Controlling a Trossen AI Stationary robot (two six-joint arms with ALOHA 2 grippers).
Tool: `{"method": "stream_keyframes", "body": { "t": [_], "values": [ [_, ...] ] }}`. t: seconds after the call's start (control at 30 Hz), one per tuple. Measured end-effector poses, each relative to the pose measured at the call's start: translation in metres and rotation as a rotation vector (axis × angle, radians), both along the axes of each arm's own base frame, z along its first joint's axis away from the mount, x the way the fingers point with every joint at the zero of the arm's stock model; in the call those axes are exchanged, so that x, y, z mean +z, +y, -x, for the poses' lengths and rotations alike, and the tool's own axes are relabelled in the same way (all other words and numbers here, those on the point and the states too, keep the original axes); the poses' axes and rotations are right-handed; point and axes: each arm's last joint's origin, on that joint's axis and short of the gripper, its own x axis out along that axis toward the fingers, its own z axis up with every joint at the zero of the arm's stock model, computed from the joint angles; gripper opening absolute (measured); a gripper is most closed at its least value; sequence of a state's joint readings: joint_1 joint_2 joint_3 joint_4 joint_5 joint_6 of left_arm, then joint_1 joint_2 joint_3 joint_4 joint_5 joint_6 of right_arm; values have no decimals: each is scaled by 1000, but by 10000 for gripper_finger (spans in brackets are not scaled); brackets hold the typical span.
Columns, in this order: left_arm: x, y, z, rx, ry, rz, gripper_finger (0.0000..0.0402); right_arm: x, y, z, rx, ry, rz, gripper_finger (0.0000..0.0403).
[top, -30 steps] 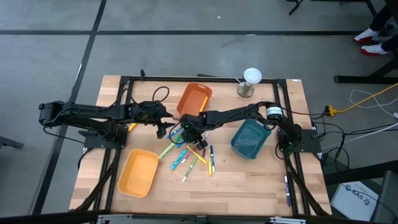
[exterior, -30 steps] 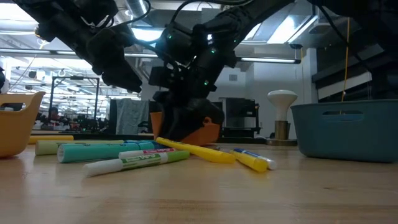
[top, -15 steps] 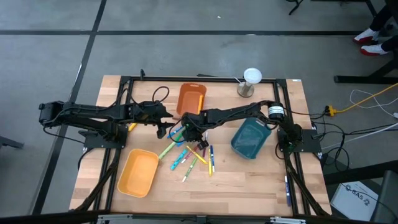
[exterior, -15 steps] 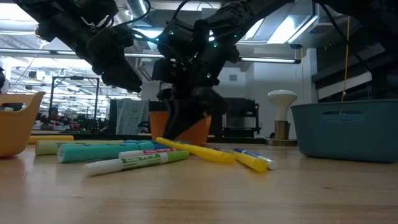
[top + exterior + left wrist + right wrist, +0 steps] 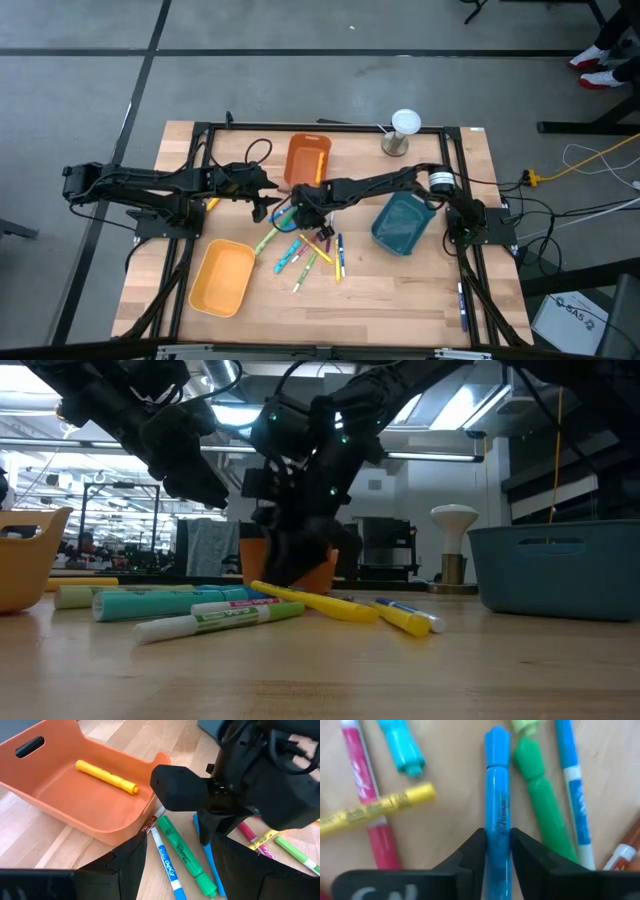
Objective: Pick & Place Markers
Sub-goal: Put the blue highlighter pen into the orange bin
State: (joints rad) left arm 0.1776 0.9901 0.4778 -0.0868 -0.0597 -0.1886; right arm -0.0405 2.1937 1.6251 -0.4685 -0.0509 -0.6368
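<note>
Now the table (image 5: 400, 290) is seen with three bins: a yellow bin (image 5: 222, 278) near left, an orange bin (image 5: 306, 158) far centre, a teal bin (image 5: 402, 222) at right. Compared with a second ago, the orange bin has been squared up rather than tilted, and the right gripper (image 5: 495, 851) has stayed low at the marker pile beside it. The markers (image 5: 305, 250) are scattered mid-table, just near of the orange bin; one yellow marker (image 5: 106, 776) is already lying inside it. The right gripper's fingers are either side of a blue marker (image 5: 497, 815), which is lying flat on the wood. A fresh grasp is judged begun, lift not yet made. The left gripper (image 5: 262, 205) is held half open, just left of the pile, unchanged.
</note>
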Motion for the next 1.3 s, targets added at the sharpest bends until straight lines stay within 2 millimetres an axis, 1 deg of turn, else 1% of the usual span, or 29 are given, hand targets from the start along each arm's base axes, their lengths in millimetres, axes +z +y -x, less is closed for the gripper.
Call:
{"method": "stream_keyframes", "body": {
  "t": [0.23,0.3,0.37,0.57,0.77,0.97,1.17,1.3],
  "values": [
    [0,0,0,0,0,0,214,-1,7,0,-24,1,51,180],
    [0,0,0,0,0,0,214,-1,7,0,-29,5,40,190],
    [0,0,0,0,0,0,214,-1,6,1,-41,21,23,190],
    [0,0,0,0,0,0,214,-2,6,6,-60,79,9,161],
    [0,0,0,0,0,0,214,-4,6,12,-34,142,22,127],
    [0,0,0,0,0,0,214,-5,6,15,-22,178,38,71],
    [0,0,0,0,0,0,214,0,6,13,-35,178,35,67],
    [0,0,0,3,-1,5,214,9,6,9,-63,178,23,73]
  ]
}}
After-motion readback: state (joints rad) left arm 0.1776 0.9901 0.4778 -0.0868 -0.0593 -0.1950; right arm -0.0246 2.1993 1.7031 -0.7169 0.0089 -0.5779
